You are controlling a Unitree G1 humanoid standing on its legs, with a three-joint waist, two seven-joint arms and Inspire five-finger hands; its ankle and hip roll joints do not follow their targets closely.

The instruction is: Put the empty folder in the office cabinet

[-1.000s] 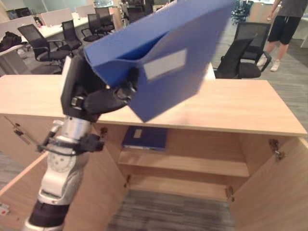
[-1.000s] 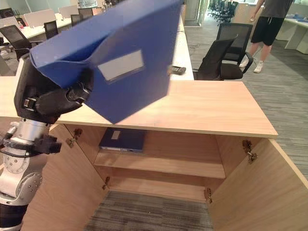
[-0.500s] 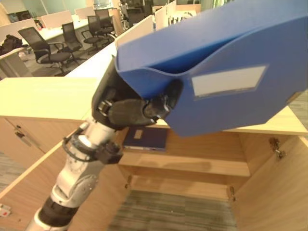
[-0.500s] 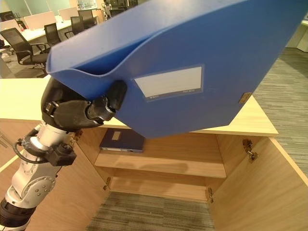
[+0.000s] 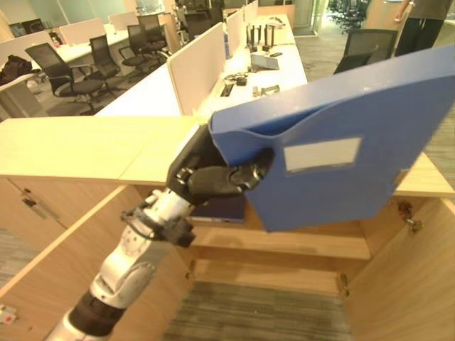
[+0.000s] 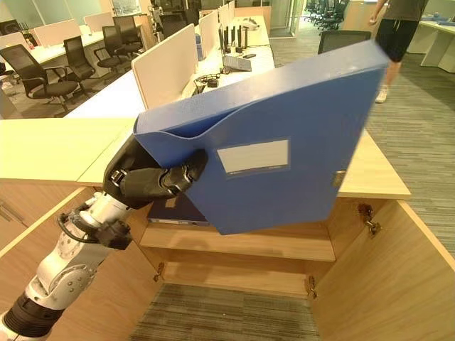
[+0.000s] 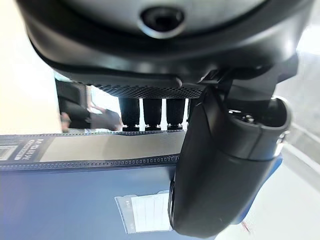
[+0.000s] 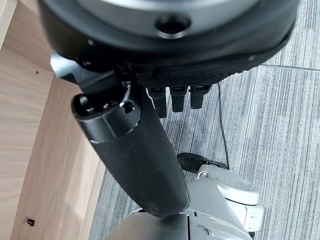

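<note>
Open-plan office, wooden cabinet (image 6: 370, 177) lower half of frame, doors open. Left hand (image 6: 153, 181) clamped on blue folder (image 6: 284, 142), mid-frame above shelf (another folder (image 6: 174, 212) already there). Right hand (image 8: 145, 150) idle, fingers relaxed. Lower, level out, slide in flat.

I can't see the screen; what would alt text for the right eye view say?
The robot's left hand grips a big blue folder by its open corner, held tilted in the air before an open wooden cabinet. Another blue folder lies flat on the upper shelf; desks and chairs stand behind.
</note>
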